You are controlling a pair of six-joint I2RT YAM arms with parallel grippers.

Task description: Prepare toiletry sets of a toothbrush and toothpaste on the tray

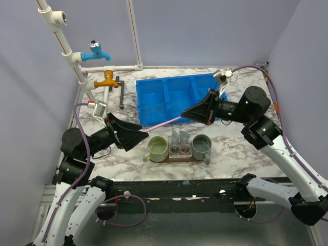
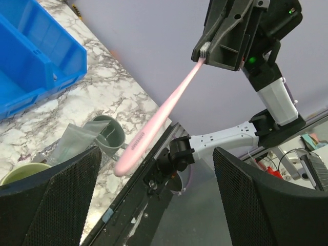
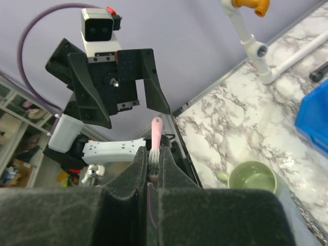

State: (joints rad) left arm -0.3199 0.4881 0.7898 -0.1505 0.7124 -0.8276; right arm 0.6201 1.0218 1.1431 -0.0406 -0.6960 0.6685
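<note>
Marble tabletop: tubes are stood between cups on the tray; the toothbrush, clamped in the right jaws with left jaws spread wide, is not yet placed.

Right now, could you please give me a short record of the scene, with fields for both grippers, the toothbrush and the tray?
Right gripper: shut on the pink toothbrush, at its bristle end
Left gripper: open, at the brush's handle end, not gripping
Toothbrush position: in the air, not yet on the tray
Tray: carries green cup, grey cup, tubes between them
Blue bin: behind the tray
</note>
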